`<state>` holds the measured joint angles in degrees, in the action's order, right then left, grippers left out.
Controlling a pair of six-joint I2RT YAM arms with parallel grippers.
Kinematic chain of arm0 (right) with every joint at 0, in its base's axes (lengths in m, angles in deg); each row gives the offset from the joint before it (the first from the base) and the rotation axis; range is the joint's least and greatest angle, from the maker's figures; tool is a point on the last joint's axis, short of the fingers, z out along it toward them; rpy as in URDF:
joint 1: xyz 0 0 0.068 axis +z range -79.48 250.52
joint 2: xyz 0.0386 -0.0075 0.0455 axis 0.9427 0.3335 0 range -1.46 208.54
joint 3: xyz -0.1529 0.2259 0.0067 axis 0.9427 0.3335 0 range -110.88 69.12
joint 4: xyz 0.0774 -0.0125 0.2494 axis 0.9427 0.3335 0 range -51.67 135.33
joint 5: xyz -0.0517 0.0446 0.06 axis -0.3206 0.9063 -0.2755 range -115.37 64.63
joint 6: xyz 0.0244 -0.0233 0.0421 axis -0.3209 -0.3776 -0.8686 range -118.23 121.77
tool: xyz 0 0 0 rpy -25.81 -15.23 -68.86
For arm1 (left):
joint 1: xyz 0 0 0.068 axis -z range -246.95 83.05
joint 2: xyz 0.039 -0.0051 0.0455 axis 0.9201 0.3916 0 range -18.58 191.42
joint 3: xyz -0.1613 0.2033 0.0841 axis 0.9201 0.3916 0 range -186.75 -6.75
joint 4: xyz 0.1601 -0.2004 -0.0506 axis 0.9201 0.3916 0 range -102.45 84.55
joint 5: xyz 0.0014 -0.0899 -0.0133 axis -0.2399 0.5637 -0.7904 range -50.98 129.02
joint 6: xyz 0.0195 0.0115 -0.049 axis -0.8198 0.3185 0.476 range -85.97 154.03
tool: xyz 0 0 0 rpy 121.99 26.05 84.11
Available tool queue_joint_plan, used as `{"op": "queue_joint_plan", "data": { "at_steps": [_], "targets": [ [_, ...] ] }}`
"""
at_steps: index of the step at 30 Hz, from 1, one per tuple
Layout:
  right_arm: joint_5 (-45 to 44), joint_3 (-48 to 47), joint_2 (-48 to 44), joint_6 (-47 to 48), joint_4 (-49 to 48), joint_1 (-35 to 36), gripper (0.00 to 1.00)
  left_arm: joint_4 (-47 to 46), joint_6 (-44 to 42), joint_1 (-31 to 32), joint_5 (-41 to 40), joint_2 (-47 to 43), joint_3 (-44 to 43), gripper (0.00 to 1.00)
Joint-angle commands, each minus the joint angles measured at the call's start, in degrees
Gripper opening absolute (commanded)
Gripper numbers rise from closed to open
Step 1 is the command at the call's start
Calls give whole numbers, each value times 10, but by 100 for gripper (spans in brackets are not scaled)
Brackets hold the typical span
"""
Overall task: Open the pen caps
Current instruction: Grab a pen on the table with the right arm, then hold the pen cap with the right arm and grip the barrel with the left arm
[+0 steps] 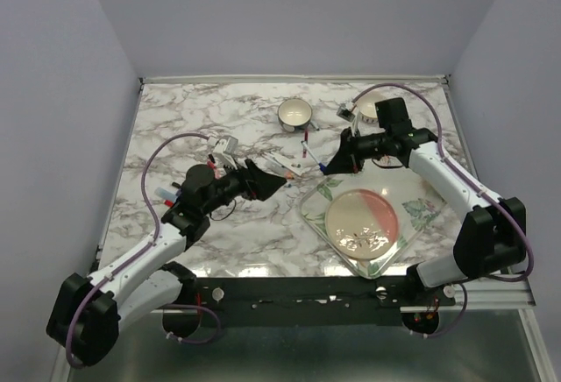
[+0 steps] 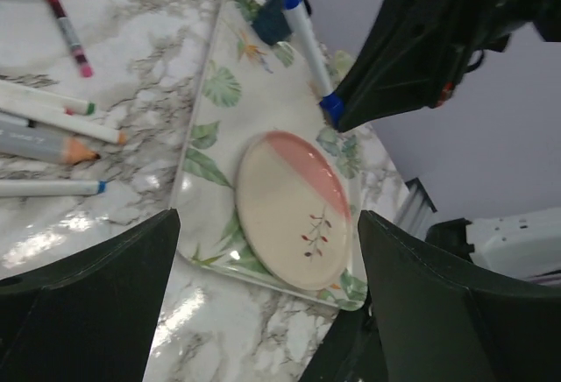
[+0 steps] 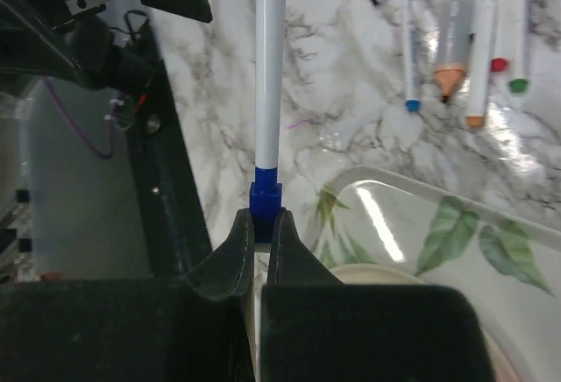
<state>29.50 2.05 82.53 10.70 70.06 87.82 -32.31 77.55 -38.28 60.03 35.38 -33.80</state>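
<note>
One straight pull along the barrel wanted. Hold the right gripper (image 3: 261, 224) clamped on the near blue end of the pen (image 3: 267, 75); close the wide-apart left gripper (image 2: 265, 224) on the blue pen cap (image 2: 294, 1), apparently the far tip ahead of the right fingertips (image 3: 230, 255). Shown whole from the left wrist, cropped from the right.

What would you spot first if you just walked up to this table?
The right gripper pinching a white pen by its blue end over the marble table. Next, the pink-and-cream plate on the leafy tray, and loose pens scattered beside it.
</note>
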Motion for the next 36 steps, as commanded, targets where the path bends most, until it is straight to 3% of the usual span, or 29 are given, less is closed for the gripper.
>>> {"op": "queue_joint_plan", "data": {
  "at_steps": [1,10,19,25,32,35,36],
  "targets": [
    [171,43,15,-24,-71,-1,1,-144,57,72,-119,-39,42,91],
    [226,71,29,-61,-123,2,1,-221,37,160,-217,29,43,89],
    [217,59,43,-38,-94,20,1,-229,39,171,-287,83,-5,80],
    [212,55,47,-33,-86,28,1,-213,43,173,-269,116,-38,73],
    [209,54,49,-30,-83,32,1,-198,47,176,-256,147,-67,47],
    [208,52,48,-30,-81,34,1,-191,43,176,-251,150,-82,29],
    [209,51,48,-29,-79,34,1,-182,41,175,-250,151,-84,18]
  ]
}}
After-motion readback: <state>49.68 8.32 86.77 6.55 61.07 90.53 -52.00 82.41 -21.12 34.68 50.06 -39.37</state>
